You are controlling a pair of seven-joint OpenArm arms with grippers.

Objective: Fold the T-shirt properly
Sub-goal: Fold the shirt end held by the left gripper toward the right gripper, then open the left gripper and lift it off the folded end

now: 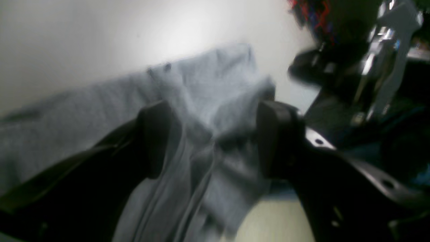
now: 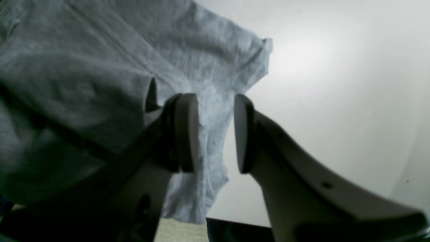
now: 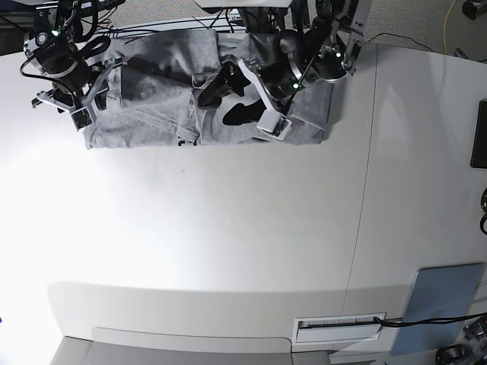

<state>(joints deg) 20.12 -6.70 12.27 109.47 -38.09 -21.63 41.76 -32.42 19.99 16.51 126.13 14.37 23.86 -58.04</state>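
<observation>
The T-shirt [image 3: 152,114] lies bunched along the top edge of the white bench [image 3: 228,228] in the base view, its long axis running left to right across the frame, from the upper left to just right of centre. Its lower hem sits fairly straight, while the upper part is rumpled under the two arms.

The left claw [image 3: 274,122] is over the middle of the cloth, near the top centre of the base view. In its wrist view the left claw [image 1: 211,137] stands wide apart, with a loose ridge of grey fabric passing below the jaws; the pads do not appear to press on it, so it seems to hold nothing, though the picture is blurred.

The right claw [image 3: 80,114] is at the shirt's left end, in the upper left of the base view. In its wrist view the right claw [image 2: 215,132] is partly open, with the cloth lying on the bench well below the fingers; it holds nothing.

The right claw thus sits at one end of the long axis and the left claw near its middle, the cloth directly beneath, so neither needs to travel far for a fresh grip.
</observation>
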